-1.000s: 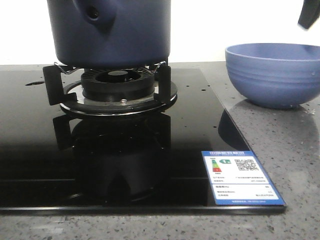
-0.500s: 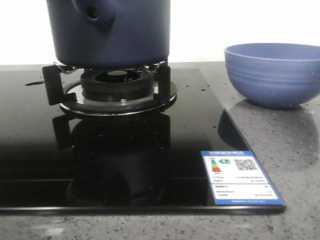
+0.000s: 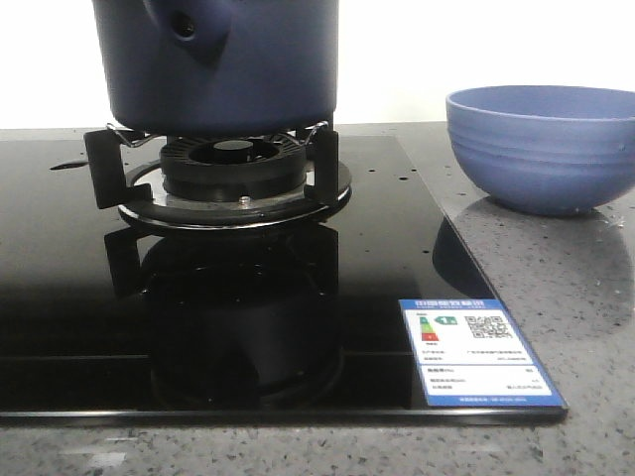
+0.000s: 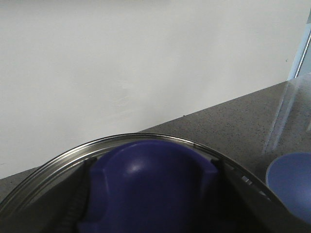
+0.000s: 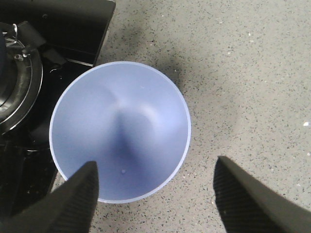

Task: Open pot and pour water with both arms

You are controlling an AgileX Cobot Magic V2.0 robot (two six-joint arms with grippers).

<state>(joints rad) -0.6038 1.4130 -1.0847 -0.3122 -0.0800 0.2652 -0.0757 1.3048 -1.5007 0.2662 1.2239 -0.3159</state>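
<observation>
1. The pot (image 3: 223,64) is sitting on the burner stand (image 3: 213,174) of the black cooktop (image 3: 60,297), its side stub with the round hole facing the front camera; its top is out of the front view.
2. The left gripper (image 4: 150,194) is sitting right at the dark blue knob (image 4: 150,184) of the steel-rimmed lid (image 4: 43,167); I cannot tell whether the jaws are clenched on it.
3. Judging by this, lid removal is the step in hand: squeeze the knob centrally, then lift straight up so the rim is clearing the pot without dragging it.
4. The right gripper (image 5: 155,194) is hanging over the empty ribbed bowl (image 5: 119,131) on the speckled surface (image 5: 243,73), jaws released and spread wide.
5. It is probably best for the right arm to be bracing the pot before any tilting toward the bowl.
</observation>
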